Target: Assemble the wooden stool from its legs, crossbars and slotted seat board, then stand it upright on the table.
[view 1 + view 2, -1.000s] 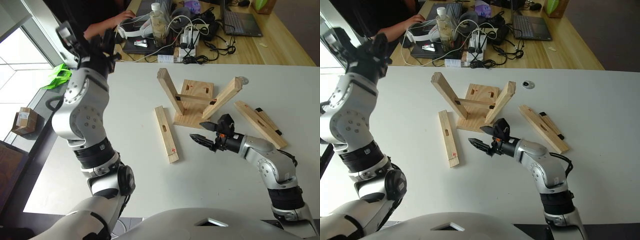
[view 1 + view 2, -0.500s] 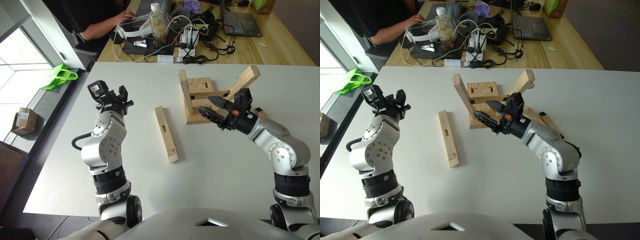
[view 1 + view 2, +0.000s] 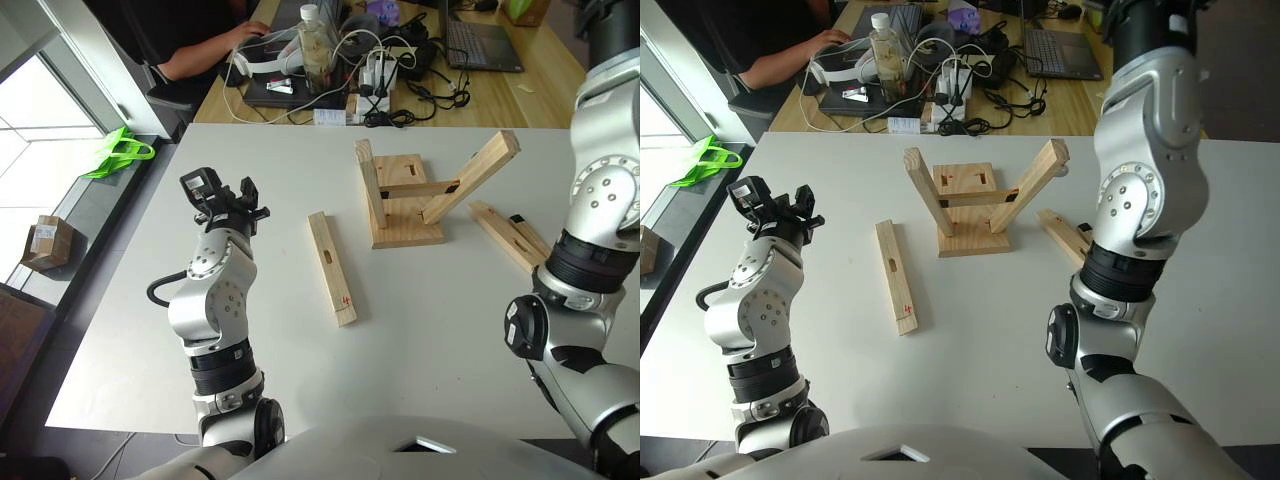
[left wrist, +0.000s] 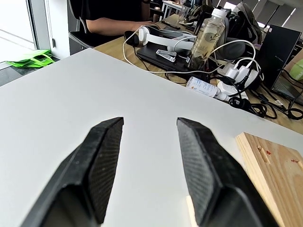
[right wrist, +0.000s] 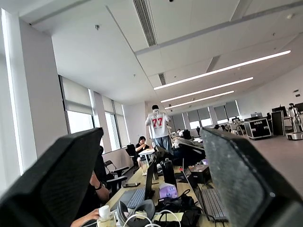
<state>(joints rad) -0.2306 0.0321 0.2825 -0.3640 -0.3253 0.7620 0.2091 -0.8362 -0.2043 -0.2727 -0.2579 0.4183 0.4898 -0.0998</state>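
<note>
The slotted seat board (image 3: 408,228) lies flat at the table's far middle. Two legs (image 3: 368,180) (image 3: 472,175) stand up from it, splayed apart, with a crossbar (image 3: 415,189) between them. One loose leg (image 3: 331,267) lies left of the board. Another loose leg (image 3: 506,234) lies to its right, with a dark-ended bar beside it. My left gripper (image 4: 147,122) is open and holds nothing; it hovers over the table's left side (image 3: 238,200), well away from the wood. My right gripper (image 5: 151,133) is open, raised high and facing the room.
Behind the white table (image 3: 420,350) stands a wooden desk (image 3: 545,90) with a bottle (image 3: 314,42), cables, headphones and laptops. A person sits at its left end. The table's left edge (image 3: 120,270) drops toward a window and a green bag (image 3: 122,152).
My right arm has swung from the seat board up above the table. The board with its legs shifted right earlier and now rests. My left arm came down to the table's left side.
</note>
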